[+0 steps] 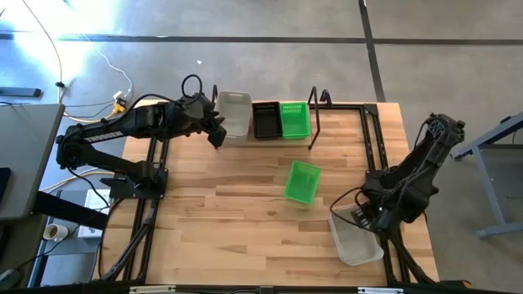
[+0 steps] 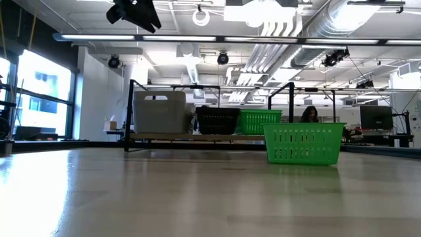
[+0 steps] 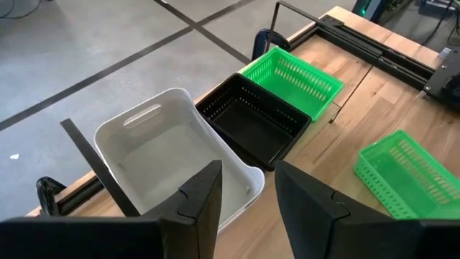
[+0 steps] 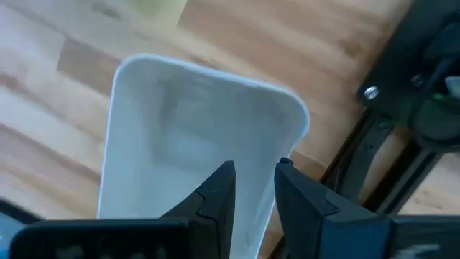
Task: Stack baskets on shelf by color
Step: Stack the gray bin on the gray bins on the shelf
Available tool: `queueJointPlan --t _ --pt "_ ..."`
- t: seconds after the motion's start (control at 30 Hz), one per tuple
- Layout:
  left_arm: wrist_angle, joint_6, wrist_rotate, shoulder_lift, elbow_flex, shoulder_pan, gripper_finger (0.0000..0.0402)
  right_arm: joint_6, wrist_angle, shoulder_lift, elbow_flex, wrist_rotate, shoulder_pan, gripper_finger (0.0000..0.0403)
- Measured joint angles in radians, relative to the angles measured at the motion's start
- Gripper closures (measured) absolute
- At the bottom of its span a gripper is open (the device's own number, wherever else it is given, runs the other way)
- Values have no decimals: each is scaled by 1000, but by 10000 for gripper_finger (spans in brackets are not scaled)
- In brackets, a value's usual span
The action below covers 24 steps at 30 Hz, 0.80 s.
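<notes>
A whitish-grey basket (image 1: 234, 114), a black basket (image 1: 265, 120) and a green basket (image 1: 295, 120) stand side by side on the shelf (image 2: 197, 137) at the table's far edge. A second green basket (image 1: 302, 181) stands on the tabletop mid-table. My left gripper (image 1: 216, 131) hovers open and empty above the near left side of the shelf's whitish basket (image 3: 165, 151). My right gripper (image 1: 365, 215) is at the near right, part open above a second whitish-grey basket (image 1: 356, 238). My right gripper has both fingers above the whitish basket, near its long side wall (image 4: 267, 173). The fingers come from above, pointing down. The basket sits mouth up on the table.
The shelf's black frame upright (image 1: 312, 122) rises just right of the green basket. Black arm mounts and rails run along the table's left (image 1: 151, 175) and right (image 1: 380, 155) sides. Bare wood lies between the arms at the near middle.
</notes>
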Motion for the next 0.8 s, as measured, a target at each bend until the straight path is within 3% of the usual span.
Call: queueJointPlan --t 0.3,0.53,0.8 --pt "0 -2 0 0 0 0 282 20 113 -26 -129 -137 24 297" --pt "0 -1 0 0 0 0 282 24 246 -26 -200 -153 24 253" --pt "0 0 0 0 0 0 282 90 340 -26 -304 -202 24 245"
